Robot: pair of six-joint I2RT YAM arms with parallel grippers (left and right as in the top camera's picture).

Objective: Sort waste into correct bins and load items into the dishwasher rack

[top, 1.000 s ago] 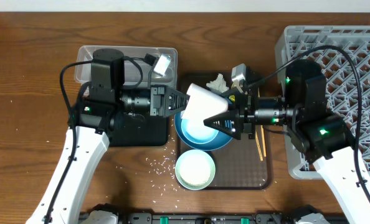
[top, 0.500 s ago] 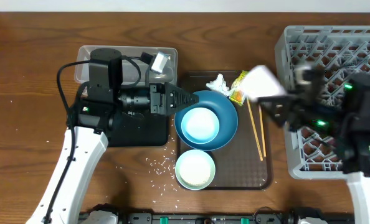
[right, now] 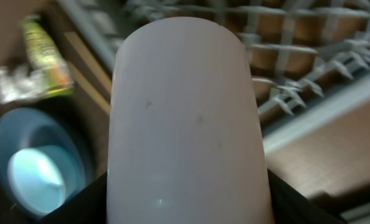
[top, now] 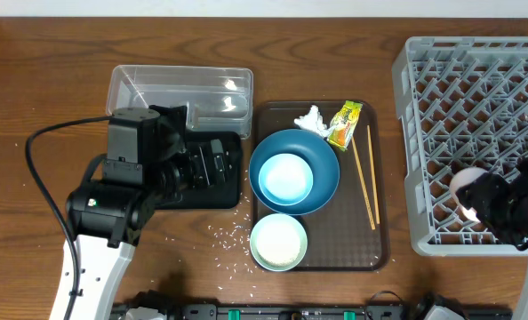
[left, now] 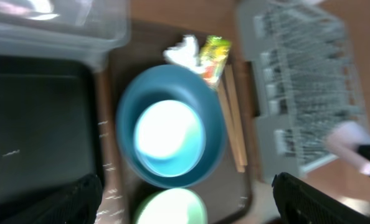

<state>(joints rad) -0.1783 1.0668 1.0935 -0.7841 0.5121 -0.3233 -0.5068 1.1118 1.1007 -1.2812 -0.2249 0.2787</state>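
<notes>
Right gripper point(right: 185, 190) is clamped on the small pink cup point(right: 185, 106), with its dark fingers point(right: 88, 202) against the cup's sides at the bottom corners of the wrist view. The cup fills most of that frame. It is a smooth, matte, very pale pink cylinder with a softly rounded far end and a few tiny specks on its wall. From overhead it shows as a pale round shape at the lower right of the frame, over the lower left part of the light-grey dishwasher rack point(top: 460, 89); whether it touches the pegs cannot be told.

Left gripper point(left: 188, 183) hangs with its fingers spread wide and nothing between them, above the black tray point(top: 193, 191) at centre left. The clear tub point(top: 157, 89) lies just above that tray.

On the brown serving tray point(top: 380, 240) in the middle, the small pale-blue bowl point(top: 284, 176) sits inside the large blue bowl point(top: 322, 164), and the mint-green bowl point(top: 278, 242) is just below them. The crumpled tissue point(top: 310, 118) and the green-and-yellow wrapper point(top: 344, 123) lie at the tray's top edge, with the chopsticks point(top: 364, 178) along its right side. Rice grains point(top: 228, 236) are scattered on the table at lower left of the tray
</notes>
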